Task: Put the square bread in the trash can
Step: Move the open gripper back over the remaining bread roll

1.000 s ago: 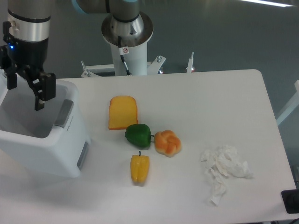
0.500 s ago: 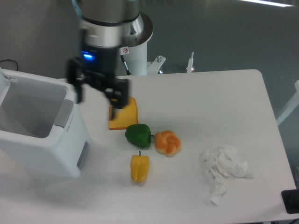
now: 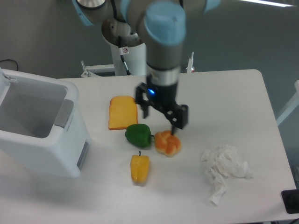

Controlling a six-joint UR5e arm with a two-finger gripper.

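Note:
The square bread (image 3: 123,112) is a flat yellow-orange slice lying on the white table, left of centre. The trash can (image 3: 39,128) is a large white boxy bin with a grey inside, standing at the left edge. My gripper (image 3: 160,120) hangs open and empty over the table, to the right of the bread and just above the green pepper and the round bun. Its two dark fingers (image 3: 175,124) point down, spread apart.
A green pepper (image 3: 138,135), a round knotted bun (image 3: 167,143) and a yellow pepper (image 3: 139,169) lie close together below the bread. Crumpled white paper (image 3: 223,170) lies at the right. The robot base (image 3: 128,35) stands behind the table.
The gripper has swept right, from over the trash can, past the bread, to above the bun and green pepper. It stays open and empty. No object has moved.

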